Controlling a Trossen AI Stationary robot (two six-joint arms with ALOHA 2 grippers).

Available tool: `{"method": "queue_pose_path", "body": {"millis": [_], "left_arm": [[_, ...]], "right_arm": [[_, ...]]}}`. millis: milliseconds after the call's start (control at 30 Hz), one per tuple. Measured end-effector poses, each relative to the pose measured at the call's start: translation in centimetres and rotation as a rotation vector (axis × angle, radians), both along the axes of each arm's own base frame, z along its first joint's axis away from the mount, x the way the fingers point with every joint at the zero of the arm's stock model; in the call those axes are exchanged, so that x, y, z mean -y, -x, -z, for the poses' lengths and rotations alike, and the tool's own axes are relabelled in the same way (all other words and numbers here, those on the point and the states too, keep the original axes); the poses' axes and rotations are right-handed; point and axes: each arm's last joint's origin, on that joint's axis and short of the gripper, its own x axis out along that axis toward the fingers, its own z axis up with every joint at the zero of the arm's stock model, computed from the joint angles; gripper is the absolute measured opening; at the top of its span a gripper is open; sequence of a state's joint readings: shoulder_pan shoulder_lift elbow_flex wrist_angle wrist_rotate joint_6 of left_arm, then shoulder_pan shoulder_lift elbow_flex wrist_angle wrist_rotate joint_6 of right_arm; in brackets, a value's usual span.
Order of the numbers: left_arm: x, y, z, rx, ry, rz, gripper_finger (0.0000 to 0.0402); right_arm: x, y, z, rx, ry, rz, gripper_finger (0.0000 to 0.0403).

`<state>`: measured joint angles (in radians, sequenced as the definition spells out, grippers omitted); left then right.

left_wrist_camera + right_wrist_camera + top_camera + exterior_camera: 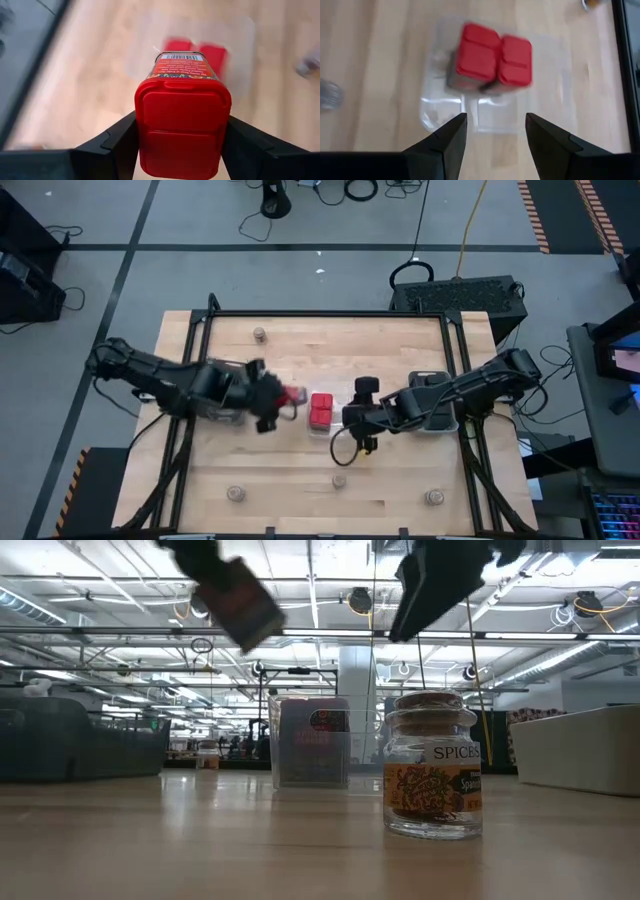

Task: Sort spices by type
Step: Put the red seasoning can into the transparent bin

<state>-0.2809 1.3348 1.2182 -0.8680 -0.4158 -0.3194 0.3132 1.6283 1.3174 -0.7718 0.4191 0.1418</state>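
Note:
My left gripper (pixel 288 396) is shut on a bright red spice box (pixel 182 125) and holds it in the air, just left of a clear tray (pixel 320 427). The box also shows in the low view (pixel 245 602). Two more red boxes (pixel 321 410) stand side by side in that tray and show in the right wrist view (pixel 492 57). My right gripper (pixel 495 135) is open and empty, above the tray's right side (pixel 358 420). A brownish jar (pixel 431 765) with a cork lid stands on the table near the front edge. My left gripper pinches the red box between its two fingers, one finger on each of two opposite side walls (pixel 141 135), at the end with the red lid. The box is lifted clear of the table and hangs tilted in the low view (pixel 250 610).
Further jars stand at the far left (pixel 260 333), near left (pixel 236 493) and near right (pixel 433 497); the front jar is at the near middle (pixel 340 480). A grey tray (pixel 432 412) lies under my right arm. A dark frame (pixel 330 314) borders the table.

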Motion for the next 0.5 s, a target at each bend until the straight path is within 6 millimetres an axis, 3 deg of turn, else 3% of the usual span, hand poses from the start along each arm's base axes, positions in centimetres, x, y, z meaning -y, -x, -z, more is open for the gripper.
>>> {"method": "queue_pose_path", "body": {"millis": [133,267,500], "left_arm": [[-3.4,-1.4,-0.6,0.052,-0.057,0.004,0.0229],[-5.7,-3.4,-0.8,0.150,-0.023,0.065,0.0229],[-8.0,-6.9,2.7,0.075,-0.071,0.156,0.0229]], "right_arm": [[1.5,0.1,0.8,-0.039,0.018,0.028,0.0185],[3.0,1.6,1.4,-0.016,0.016,0.052,0.0185],[5.1,7.0,2.0,0.234,-0.056,0.093,0.0185]]}}
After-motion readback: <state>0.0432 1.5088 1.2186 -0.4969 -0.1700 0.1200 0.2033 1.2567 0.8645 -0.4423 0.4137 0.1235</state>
